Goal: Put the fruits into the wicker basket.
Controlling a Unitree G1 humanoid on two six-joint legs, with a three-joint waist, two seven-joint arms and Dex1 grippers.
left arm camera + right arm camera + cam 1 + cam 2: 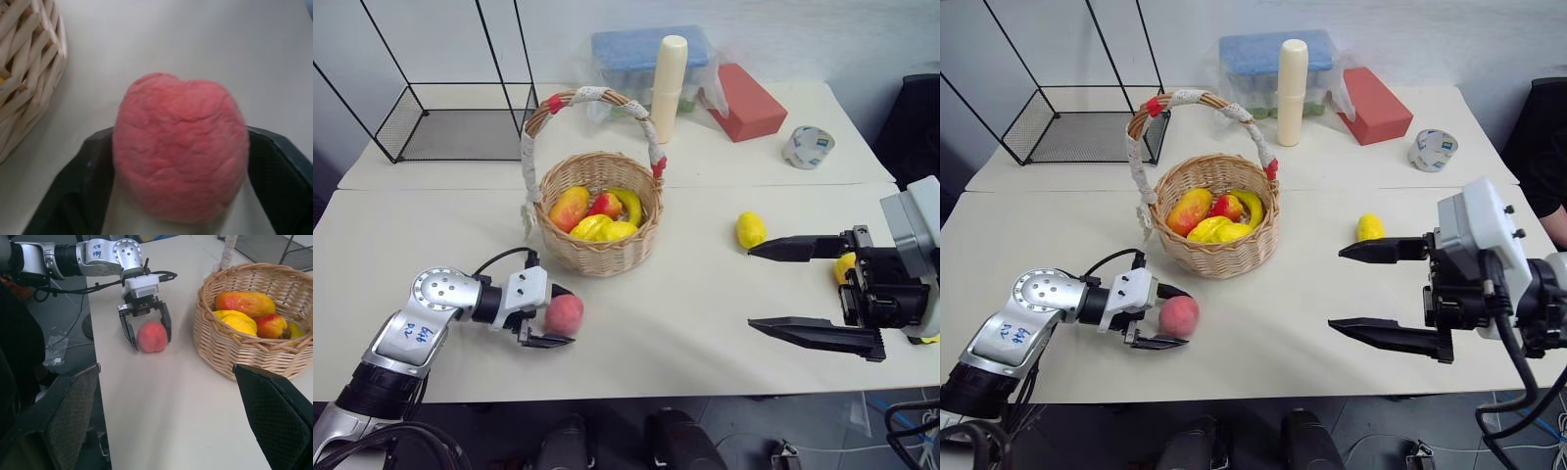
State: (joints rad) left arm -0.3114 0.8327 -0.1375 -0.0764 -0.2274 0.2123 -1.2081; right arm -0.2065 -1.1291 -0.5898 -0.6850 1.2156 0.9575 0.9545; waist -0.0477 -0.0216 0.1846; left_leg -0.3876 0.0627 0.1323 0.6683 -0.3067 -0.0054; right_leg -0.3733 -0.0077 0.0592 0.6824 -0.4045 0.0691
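Now | left gripper clamps round pink-red peach near desk's front edge | woven wicker basket just behind | right gripper agape.

— How many fruits do you count?
— Nine, I think. One peach, one lemon, and two more yellow pieces. The single wicker basket has five: one mango, one red piece, one banana-shaped piece and two yellow lumps (they overlap, so I may be off by one).
— And the rest?
— One each: wire rack, blue-topped box, cream bottle, red block, roll of tape. Grippers: two, my left gripper and right gripper.
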